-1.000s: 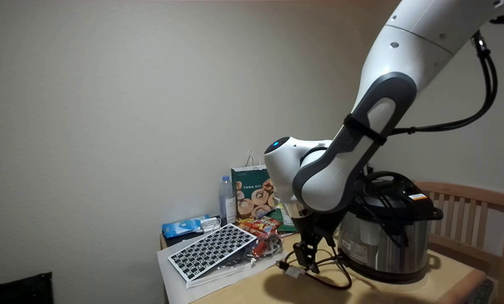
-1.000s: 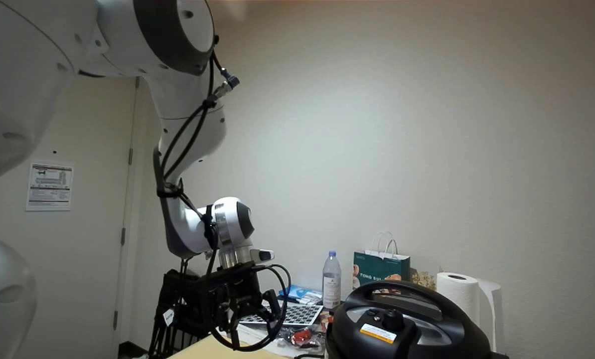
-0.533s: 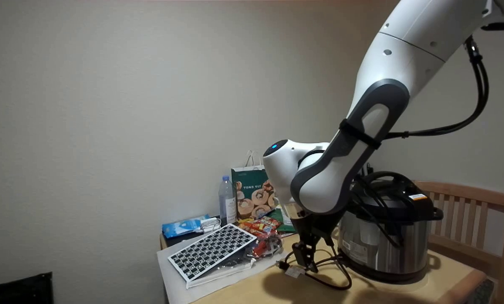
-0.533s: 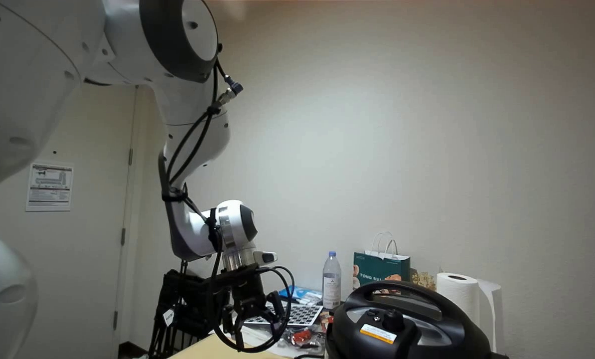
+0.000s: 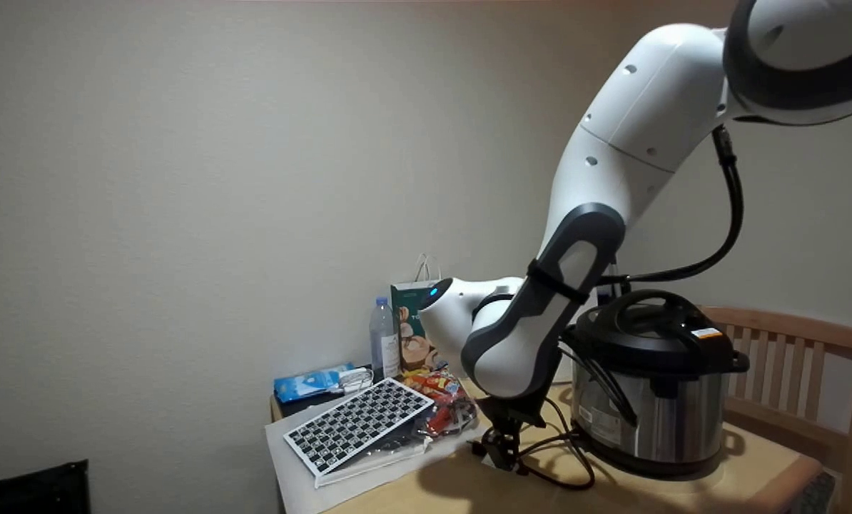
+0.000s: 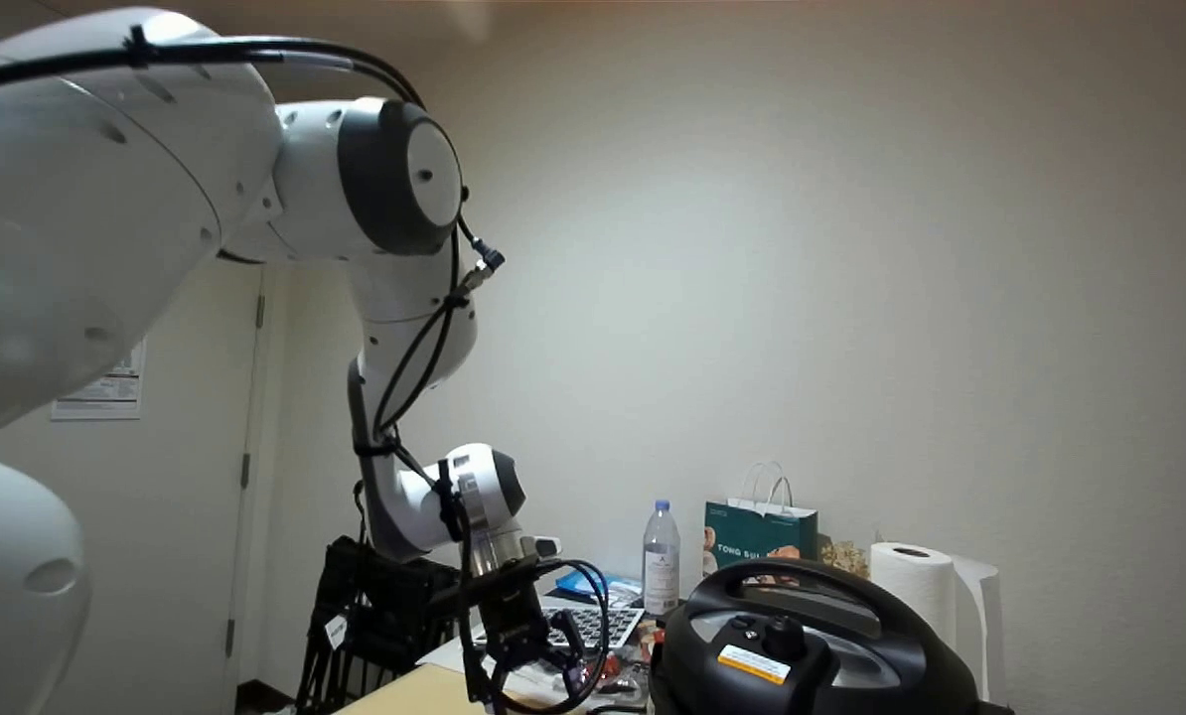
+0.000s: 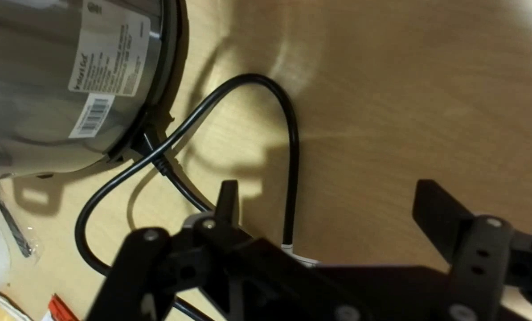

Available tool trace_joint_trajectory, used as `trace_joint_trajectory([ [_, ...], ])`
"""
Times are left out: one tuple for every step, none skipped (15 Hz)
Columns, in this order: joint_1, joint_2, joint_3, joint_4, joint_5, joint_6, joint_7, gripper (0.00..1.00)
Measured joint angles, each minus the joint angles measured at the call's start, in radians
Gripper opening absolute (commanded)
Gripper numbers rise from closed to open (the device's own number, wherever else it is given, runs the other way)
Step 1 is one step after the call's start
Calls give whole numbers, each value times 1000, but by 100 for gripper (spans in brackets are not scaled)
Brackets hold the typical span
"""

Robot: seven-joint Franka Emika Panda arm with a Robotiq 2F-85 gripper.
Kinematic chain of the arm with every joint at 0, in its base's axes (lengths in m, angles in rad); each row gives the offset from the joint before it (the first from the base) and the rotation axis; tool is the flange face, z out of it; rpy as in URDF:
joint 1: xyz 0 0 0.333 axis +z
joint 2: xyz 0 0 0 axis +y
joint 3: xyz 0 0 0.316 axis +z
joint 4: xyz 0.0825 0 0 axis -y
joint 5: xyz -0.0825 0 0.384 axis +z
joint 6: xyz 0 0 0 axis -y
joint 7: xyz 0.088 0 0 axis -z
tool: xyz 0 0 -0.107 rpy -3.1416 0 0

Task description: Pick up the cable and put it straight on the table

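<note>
The claw [image 7: 327, 200] stands wide over the bench [image 7: 404, 111]. The cable [image 7: 294, 156] lies looped beside the cooker [image 7: 30, 102], labelled "Instant" and standing near a bench corner; toward the wall-side edge, a green bag [image 6: 762, 526] reads "TONG".

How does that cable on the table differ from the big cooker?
The cable is thin and curves in loose loops, while the cooker is bulky and stands upright. The cable is mostly black; the cooker is shiny metal with a black lid. Both are on the table.
</note>
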Motion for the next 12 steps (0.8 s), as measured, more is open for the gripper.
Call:
trace_joint_trajectory([
  [13, 40, -6, 42, -11, -24, -15, 100],
  [24, 74, -11, 77, -18, -43, -20, 100],
  [31, 100, -14, 103, -21, -52, -22, 100],
  [35, 115, -16, 119, -24, -56, -22, 100],
  [36, 121, -17, 126, -25, -57, -22, 100],
  [36, 122, -19, 127, -26, -57, -24, 100],
  [36, 122, -20, 129, -26, -58, -26, 100],
  [36, 122, -21, 130, -26, -58, -28, 100],
  [36, 122, -21, 131, -25, -58, -28, 100],
  [36, 123, -21, 133, -25, -58, -28, 100],
  [35, 127, -21, 139, -24, -58, -37, 100],
  [32, 138, -21, 152, -22, -64, -63, 100],
])
